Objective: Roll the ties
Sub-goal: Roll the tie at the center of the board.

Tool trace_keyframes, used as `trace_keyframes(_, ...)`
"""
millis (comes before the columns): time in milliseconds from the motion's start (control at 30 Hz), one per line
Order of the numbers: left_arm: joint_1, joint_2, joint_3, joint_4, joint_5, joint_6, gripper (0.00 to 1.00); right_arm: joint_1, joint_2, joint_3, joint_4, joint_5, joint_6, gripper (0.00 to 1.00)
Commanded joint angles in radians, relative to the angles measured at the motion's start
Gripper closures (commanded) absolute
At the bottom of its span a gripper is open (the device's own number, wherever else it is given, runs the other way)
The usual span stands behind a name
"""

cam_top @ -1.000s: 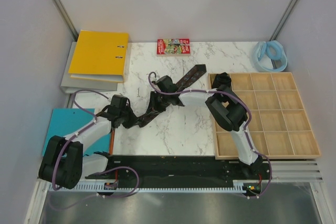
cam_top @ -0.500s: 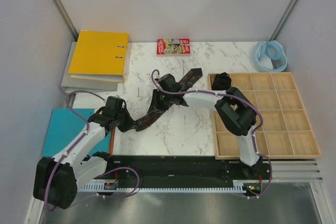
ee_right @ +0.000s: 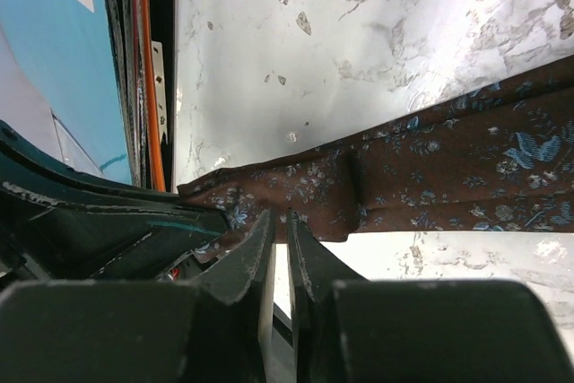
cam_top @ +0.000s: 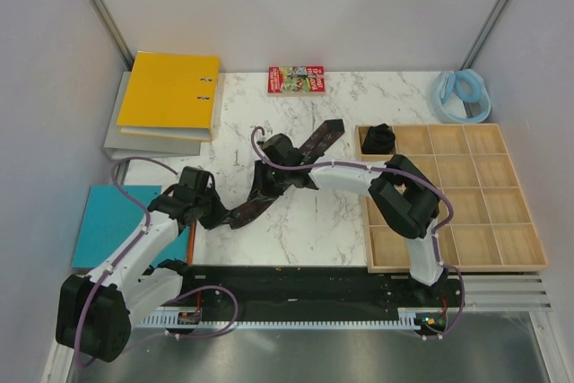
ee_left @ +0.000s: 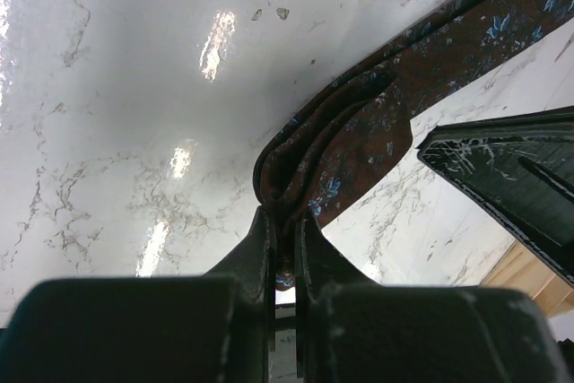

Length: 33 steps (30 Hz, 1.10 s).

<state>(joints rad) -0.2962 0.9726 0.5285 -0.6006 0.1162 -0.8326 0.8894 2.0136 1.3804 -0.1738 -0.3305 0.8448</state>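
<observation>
- Lying at the lower left of the top view, a flat teal sheet (cam_top: pixel 112 217) sits partly under the left arm.
- A yellow ring binder (cam_top: pixel 170 89) rests on a grey binder (cam_top: pixel 115 136) at the upper left, at the edge of the white marble tabletop (cam_top: pixel 309 226).
- The left gripper (cam_top: pixel 218 214) is left of centre; its wrist view shows the fingers (ee_left: pixel 262 244) pressed almost together, pinching a folded end of the long dark brown necktie with small blue flowers (ee_left: pixel 359 132).
- That dark brown necktie (cam_top: pixel 321 137) runs in a slant from the left gripper up to right of centre, its far end flat on the marble.
- The right gripper (cam_top: pixel 266 181) is over the necktie's middle stretch; in its wrist view the fingers (ee_right: pixel 256 244) stand narrow, a thin slit between them, closed on nothing, the tips just over the lower edge of the cloth (ee_right: pixel 430 168).
- A small red printed box (cam_top: pixel 295 79) lies at the top centre.
- A dark coil of rolled tie (cam_top: pixel 380 138) sits in the upper-left compartment of the pale wooden divided tray (cam_top: pixel 484 262), on the right.
- A pale blue looped band (cam_top: pixel 463 96) lies at the upper right, beyond the tray.
</observation>
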Motion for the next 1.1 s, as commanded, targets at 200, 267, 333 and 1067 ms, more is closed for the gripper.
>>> trace_keyframes(200,-0.001,-0.06,0.083,-0.057,0.049,0.017,0.98,0.028,0.068,0.0,0.013,0.039,0.008,0.84)
trace_keyframes(267,-0.001,-0.064,0.1,-0.067,0.053,0.015,0.98,0.034,0.065,0.002,0.011,0.038,0.008,0.84)
trace_keyframes(333,-0.001,-0.061,0.111,-0.074,0.056,0.016,0.98,0.039,0.063,0.005,0.011,0.036,0.007,0.84)
trace_keyframes(1067,-0.001,0.132,0.257,-0.067,0.158,0.087,0.98,0.115,0.066,0.043,0.017,0.005,0.037,0.84)
